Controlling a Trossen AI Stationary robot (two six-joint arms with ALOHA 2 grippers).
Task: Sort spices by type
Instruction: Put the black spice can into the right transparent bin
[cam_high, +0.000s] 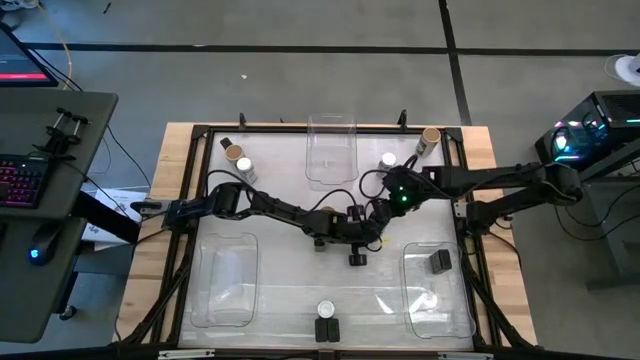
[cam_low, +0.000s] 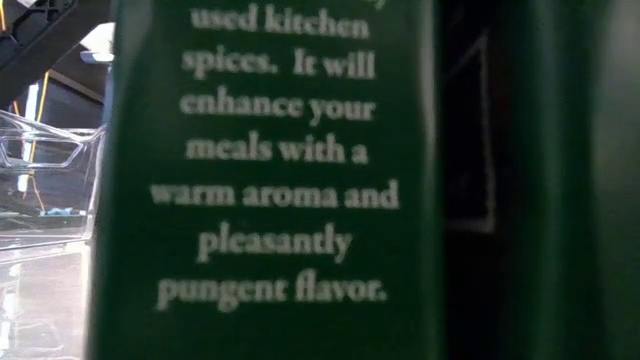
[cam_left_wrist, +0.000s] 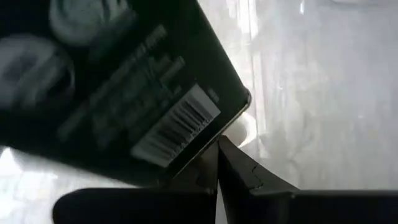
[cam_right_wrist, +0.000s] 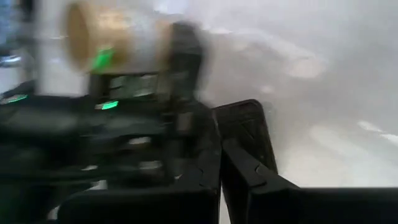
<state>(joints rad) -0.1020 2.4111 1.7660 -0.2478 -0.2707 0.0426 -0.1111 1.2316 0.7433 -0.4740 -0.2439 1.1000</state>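
Evidently both arms meet over the middle of the worktop (cam_high: 300, 300), where the left gripper (cam_high: 357, 243) and the right gripper (cam_high: 372, 232) sit nearly touching, each with its fingers pressed together on nothing. The crowding likely comes from both reaching toward the loose black boxes there; one black box (cam_left_wrist: 118, 87) lies just ahead of the left fingertips, barcode up, unheld. Sorting looks barely begun: another black box (cam_high: 440, 262) rests in the near-right bin (cam_high: 415, 305), seemingly starting that type's pile, while tan-lidded jars (cam_high: 232, 153) and white-lidded jars (cam_high: 388, 160) wait near the far edge, unsorted.
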